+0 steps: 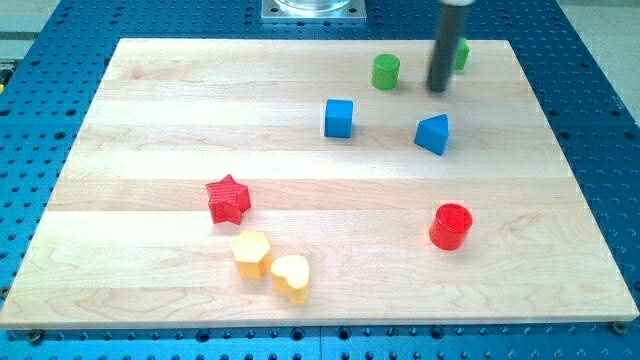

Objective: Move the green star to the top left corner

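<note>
Nearest lie two yellow plastic blocks [271, 265], then the red plastic cylinder [228, 198]. At the wooden desk's [150, 150] far right, my tip [438, 89] is near the mostly hidden green star [460, 54]. The rod has no tool to spread. Approach step; next, I judge, a leftward push.

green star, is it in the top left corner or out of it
Out of it. The green star sits near the view's top right, mostly hidden behind my rod, with my tip just left of it.
</note>
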Motion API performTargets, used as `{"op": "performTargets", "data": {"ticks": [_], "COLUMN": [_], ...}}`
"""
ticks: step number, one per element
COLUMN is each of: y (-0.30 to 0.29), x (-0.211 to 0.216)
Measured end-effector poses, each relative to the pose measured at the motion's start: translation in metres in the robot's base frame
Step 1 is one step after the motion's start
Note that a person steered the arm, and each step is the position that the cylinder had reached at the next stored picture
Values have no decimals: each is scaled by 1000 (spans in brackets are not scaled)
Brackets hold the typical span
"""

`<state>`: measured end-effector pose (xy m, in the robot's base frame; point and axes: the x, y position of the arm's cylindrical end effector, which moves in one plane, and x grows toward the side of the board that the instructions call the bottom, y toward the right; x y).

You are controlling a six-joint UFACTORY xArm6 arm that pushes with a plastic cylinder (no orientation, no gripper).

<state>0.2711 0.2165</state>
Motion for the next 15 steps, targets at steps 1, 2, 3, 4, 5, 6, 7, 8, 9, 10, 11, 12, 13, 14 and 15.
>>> {"op": "performTargets", "data": {"ticks": [1,2,3,4,5,6,7,8,9,10,11,12,13,14,15], "y": [55,0,-80,-122,-24,9,-71,-166,-235,-260,-287,-241,-292,-358,-316], "x": [-55,-64,-59,-54,-74,-40,-9,3,3,-4,-17,-44,-47,-35,6]}}
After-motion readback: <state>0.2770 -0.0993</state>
